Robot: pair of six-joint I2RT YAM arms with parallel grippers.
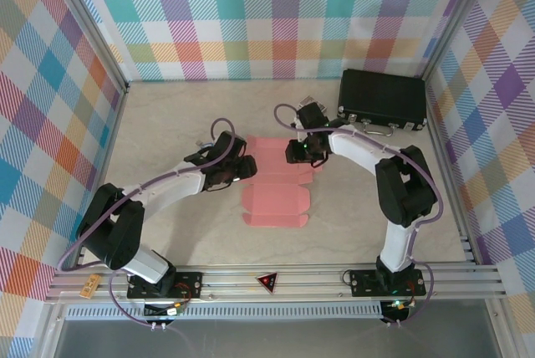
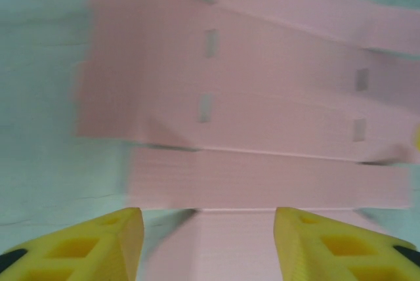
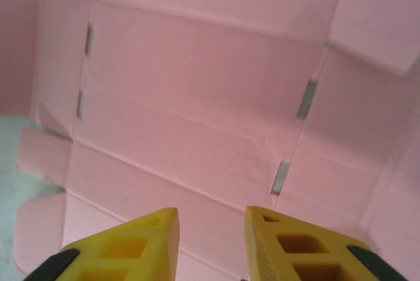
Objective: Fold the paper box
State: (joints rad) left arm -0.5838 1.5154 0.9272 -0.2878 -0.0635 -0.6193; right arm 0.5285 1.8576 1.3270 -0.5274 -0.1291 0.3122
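The flimsy, light salmon-pink die-cut cardboard sheet (image 1: pixel 280 199) probably wants flap-edge pinches; left end effector (image 2: pixel 209 220) and right end effector (image 3: pixel 211 218) stand parted, empty.

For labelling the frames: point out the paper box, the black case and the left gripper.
paper box (image 1: pixel 276 195), top view, its flat middle panel.
black case (image 1: pixel 383 97), top view, centre of its lid.
left gripper (image 2: pixel 209 241), left wrist view, midway between its yellow tips.
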